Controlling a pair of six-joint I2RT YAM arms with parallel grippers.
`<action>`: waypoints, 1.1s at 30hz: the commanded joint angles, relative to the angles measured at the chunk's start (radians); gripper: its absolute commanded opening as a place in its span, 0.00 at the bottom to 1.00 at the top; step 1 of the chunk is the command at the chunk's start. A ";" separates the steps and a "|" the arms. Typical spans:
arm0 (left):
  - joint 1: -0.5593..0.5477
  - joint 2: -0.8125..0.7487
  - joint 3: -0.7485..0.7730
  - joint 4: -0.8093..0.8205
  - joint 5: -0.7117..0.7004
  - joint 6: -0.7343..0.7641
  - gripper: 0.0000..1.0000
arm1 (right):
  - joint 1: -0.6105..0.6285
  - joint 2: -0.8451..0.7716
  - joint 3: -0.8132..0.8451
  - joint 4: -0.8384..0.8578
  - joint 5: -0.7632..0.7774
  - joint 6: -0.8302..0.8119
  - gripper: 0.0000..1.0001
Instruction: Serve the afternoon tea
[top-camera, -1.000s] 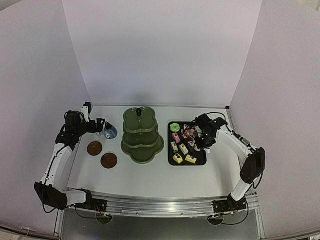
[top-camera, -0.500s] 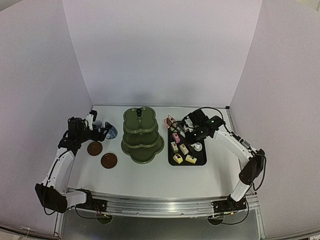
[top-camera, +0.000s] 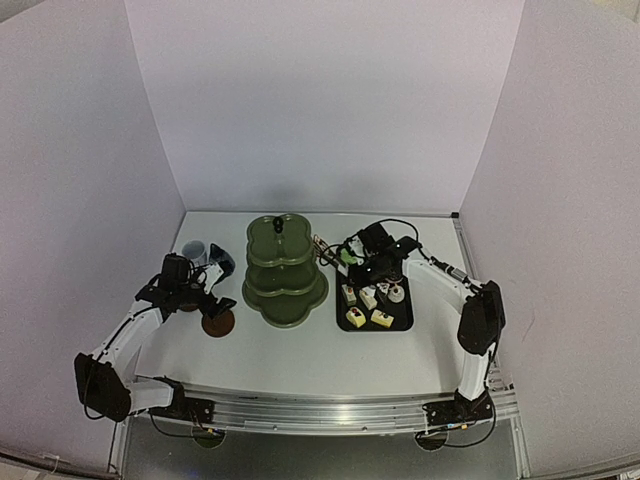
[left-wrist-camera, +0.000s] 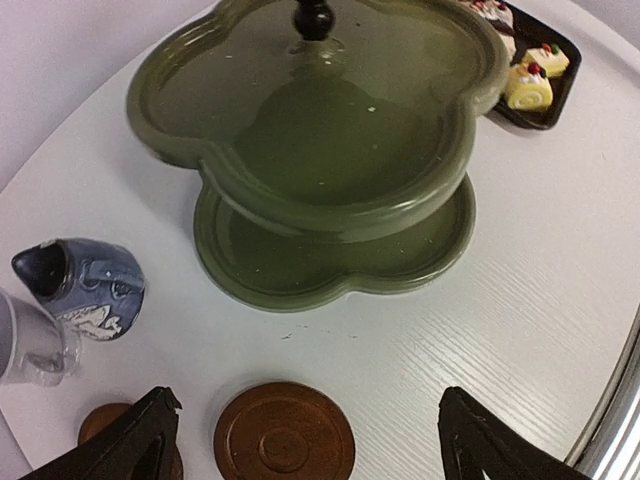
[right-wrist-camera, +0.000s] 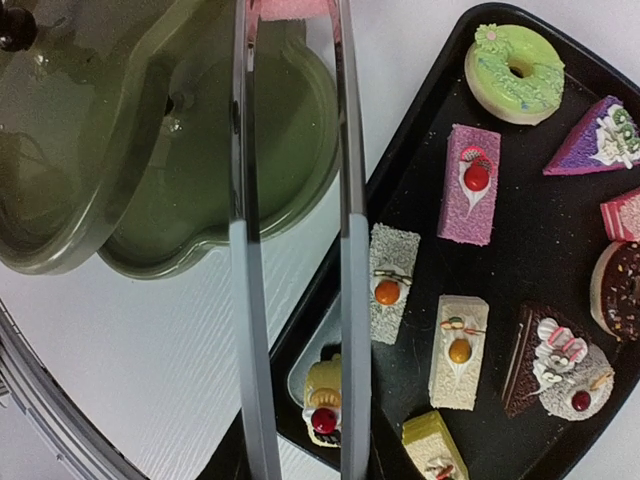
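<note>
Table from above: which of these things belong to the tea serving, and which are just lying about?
For the tea: cakes, green three-tier stand, cup, blue pot, brown saucers, black tray, tongs.
Just there: nothing.

A black tray (top-camera: 404, 321) lies toward the white desk's (top-camera: 300, 350) right edge; thin shiny tongs (right-wrist-camera: 350, 300) reach across the tray's left rim.

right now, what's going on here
The right gripper holds thin tongs that pinch a pink cake right by the green stand, whose visible tiers are bare. Other cakes lie on the black tray. The left gripper hovers open above a brown saucer.
</note>
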 joint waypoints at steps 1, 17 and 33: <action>-0.061 0.037 -0.012 0.075 -0.020 0.151 0.90 | 0.002 0.036 0.008 0.094 -0.066 -0.009 0.00; -0.090 0.129 -0.013 0.220 -0.021 0.213 0.87 | 0.002 0.033 -0.148 0.246 -0.161 -0.006 0.00; -0.102 0.170 -0.001 0.278 -0.007 0.253 0.86 | 0.076 0.058 -0.157 0.303 -0.064 -0.001 0.00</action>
